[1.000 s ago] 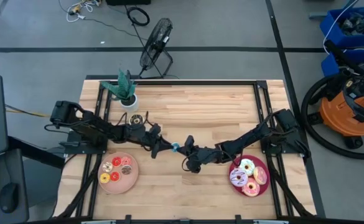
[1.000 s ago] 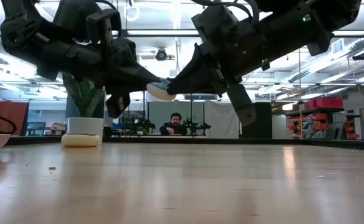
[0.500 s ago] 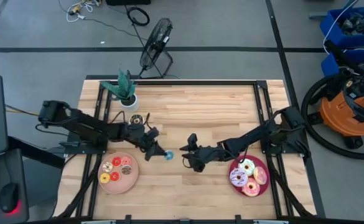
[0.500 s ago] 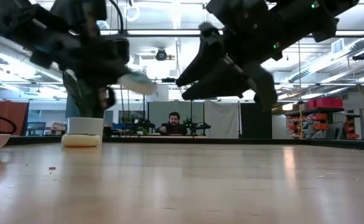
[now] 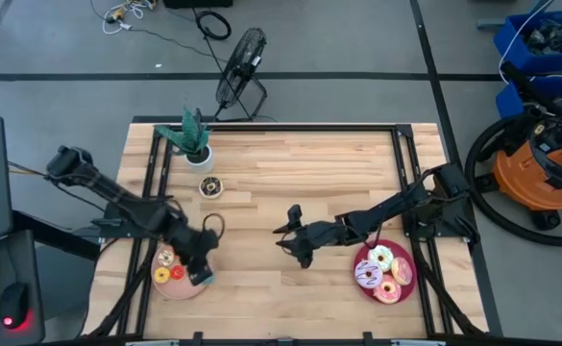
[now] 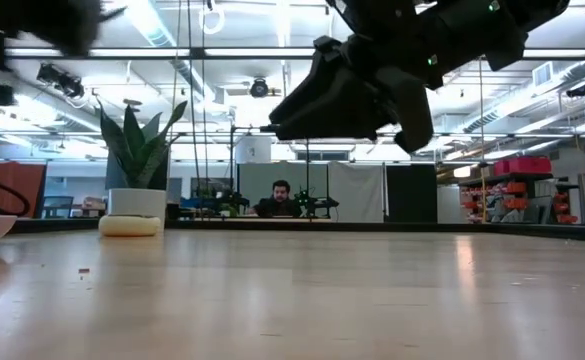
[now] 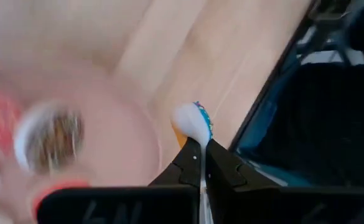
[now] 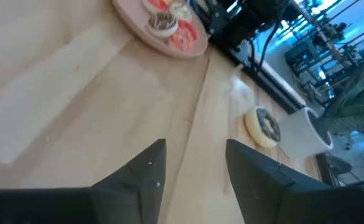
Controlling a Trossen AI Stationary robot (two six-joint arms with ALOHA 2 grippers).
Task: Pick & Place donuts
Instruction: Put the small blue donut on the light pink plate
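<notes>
Held donut: you see a small blue-iced, white-based ring point(image 7: 194, 121) edge-on, its flat faces turned sideways, poking out beyond the fingertips.
Left claw point(image 5: 201, 274): clamped tight on that ring, over the near rim of the pink plate point(image 5: 178, 291).
Left arm: you see it reaching low from the desk's point(image 5: 300, 173) left edge.
Other donuts: red, yellow and sprinkled ones lie on that plate; one chocolate-sprinkled ring point(image 5: 209, 186) near the plant point(image 5: 192, 135).
Right claw point(image 5: 282, 237): about half open, empty, mid-desk.
</notes>
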